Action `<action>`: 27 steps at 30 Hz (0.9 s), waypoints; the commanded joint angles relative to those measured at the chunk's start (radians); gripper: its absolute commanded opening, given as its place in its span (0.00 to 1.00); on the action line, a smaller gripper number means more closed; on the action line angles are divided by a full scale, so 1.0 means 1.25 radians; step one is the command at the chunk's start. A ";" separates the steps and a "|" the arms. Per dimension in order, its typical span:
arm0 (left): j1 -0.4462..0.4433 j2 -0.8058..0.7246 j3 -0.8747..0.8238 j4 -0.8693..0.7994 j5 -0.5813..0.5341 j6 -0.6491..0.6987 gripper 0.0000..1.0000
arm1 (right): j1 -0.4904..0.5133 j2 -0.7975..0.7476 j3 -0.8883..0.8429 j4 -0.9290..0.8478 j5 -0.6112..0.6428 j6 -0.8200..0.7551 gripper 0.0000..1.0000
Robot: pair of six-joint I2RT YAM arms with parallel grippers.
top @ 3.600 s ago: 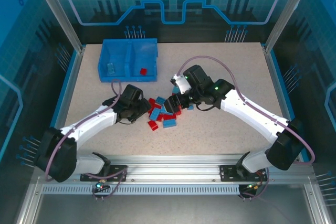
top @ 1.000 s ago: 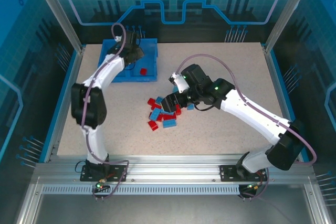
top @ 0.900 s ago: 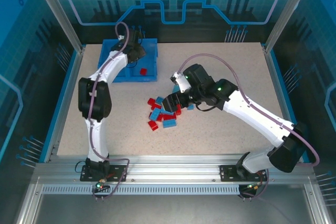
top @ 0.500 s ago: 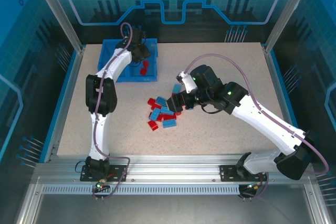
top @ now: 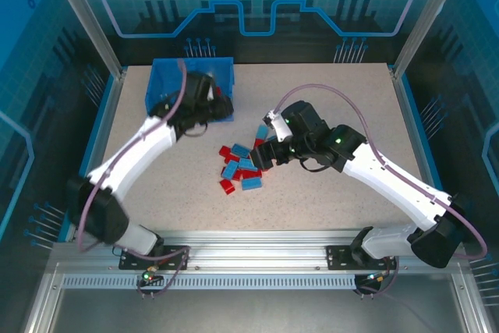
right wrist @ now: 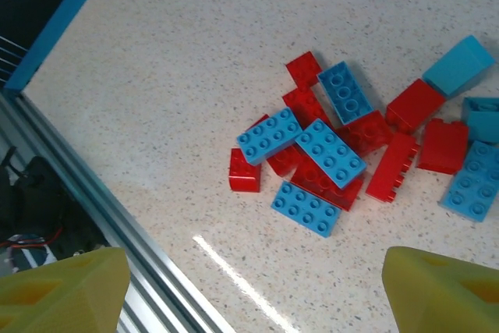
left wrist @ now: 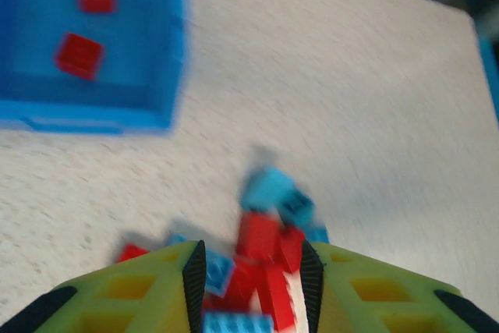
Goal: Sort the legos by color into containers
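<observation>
On the speckled table, your loose legos sit in one heap between the two arms, red and light blue bricks jumbled together and some stacked on others. From the right wrist you can pick out a light blue brick lying across the top of a red one, another light blue brick just beside it, and a small red brick at the edge of the heap nearest the rail. One light blue brick stands slightly off the far side of the heap. Your right gripper hangs over the heap's right side with its fingers spread wide and nothing between them – the bricks lie well below. Your left gripper is up by the near right corner of the blue bin; its fingers are parted only a little and hold nothing, with the heap showing through the gap in a blurred wrist picture. In that same picture, two red bricks lie on the floor of the bin's compartment – which compartment it is, you cannot tell from there
</observation>
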 commanded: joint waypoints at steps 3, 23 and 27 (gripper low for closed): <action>-0.125 -0.084 -0.202 -0.018 -0.026 0.186 0.47 | -0.035 -0.013 -0.039 0.046 0.032 0.000 0.89; -0.168 0.160 -0.239 0.023 -0.101 0.221 0.43 | -0.077 -0.003 -0.054 0.025 0.014 0.016 0.89; -0.167 0.188 -0.226 0.030 -0.103 0.201 0.31 | -0.077 -0.008 -0.056 0.023 0.011 0.021 0.90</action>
